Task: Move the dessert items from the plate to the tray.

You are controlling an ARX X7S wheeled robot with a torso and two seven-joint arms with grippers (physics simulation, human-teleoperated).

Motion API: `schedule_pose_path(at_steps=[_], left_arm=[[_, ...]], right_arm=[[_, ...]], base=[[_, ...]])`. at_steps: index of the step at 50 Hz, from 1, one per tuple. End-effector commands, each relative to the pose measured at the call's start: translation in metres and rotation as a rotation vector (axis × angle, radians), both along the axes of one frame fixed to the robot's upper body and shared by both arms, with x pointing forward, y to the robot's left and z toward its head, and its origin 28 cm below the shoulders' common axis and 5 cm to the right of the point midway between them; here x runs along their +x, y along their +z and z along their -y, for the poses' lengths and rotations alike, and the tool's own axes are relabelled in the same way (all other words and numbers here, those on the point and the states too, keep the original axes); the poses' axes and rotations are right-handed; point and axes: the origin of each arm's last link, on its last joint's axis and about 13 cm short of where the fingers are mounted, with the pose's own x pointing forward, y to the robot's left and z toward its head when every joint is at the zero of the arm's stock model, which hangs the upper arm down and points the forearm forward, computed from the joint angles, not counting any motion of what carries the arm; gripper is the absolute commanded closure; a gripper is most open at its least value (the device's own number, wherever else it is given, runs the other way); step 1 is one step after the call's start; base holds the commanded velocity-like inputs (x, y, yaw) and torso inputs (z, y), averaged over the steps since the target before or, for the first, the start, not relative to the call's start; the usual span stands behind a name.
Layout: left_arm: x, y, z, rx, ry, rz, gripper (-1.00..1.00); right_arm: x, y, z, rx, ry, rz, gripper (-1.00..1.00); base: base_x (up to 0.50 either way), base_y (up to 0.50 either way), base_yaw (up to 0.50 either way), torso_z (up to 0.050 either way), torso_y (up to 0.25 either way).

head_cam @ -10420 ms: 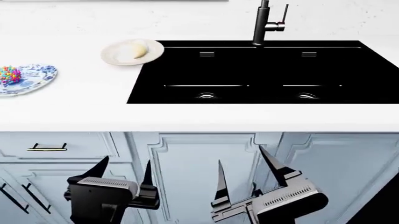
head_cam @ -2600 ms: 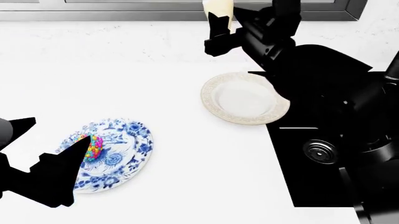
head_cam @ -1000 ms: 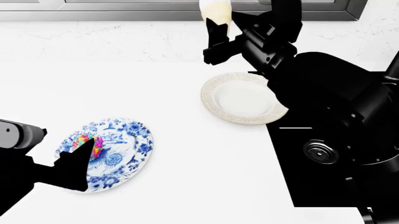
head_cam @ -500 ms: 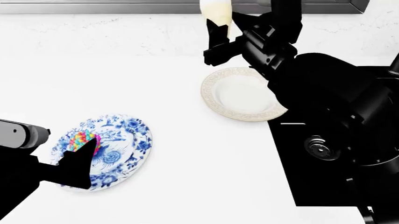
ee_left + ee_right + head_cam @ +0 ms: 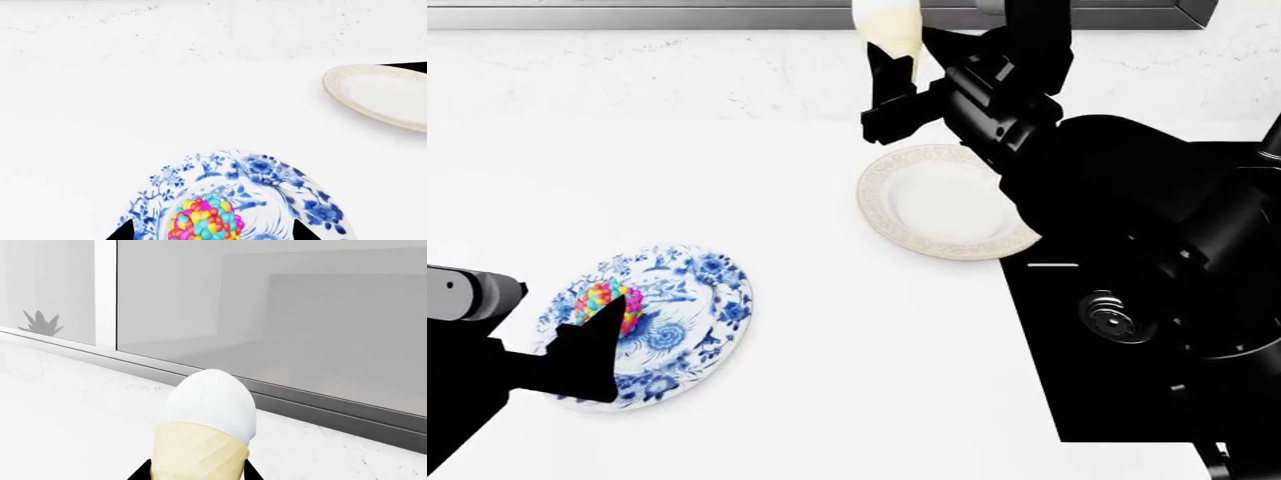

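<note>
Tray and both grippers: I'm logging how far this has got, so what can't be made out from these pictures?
- Tray: in no view, so its place is unknown.
- Left gripper: head view shows a black silhouette over the candy ball; left wrist view's edge cuts off the fingertips, so contact is unclear.
- Cone: right wrist view's edge cuts off its base; the right gripper partly hides it in head view.

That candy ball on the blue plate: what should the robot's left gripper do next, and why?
Probably ease down and shut on the candy ball. The left gripper is open, fingertips either side of it, and it sits on the blue plate, not yet lifted.
</note>
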Motion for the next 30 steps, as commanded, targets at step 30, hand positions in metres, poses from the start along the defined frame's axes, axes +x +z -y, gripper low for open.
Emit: schedule_pose_path(at_steps=[30], left_arm=[[0.0048, -0.0077, 0.0002, -0.029, 0.025, 0.020, -1.00]], right_arm=[[-0.0052, 0.0011, 0.0017, -0.029, -0.005, 0.019, 1.00]], base=[[0.00, 0.00, 0.00, 0.000, -0.098]])
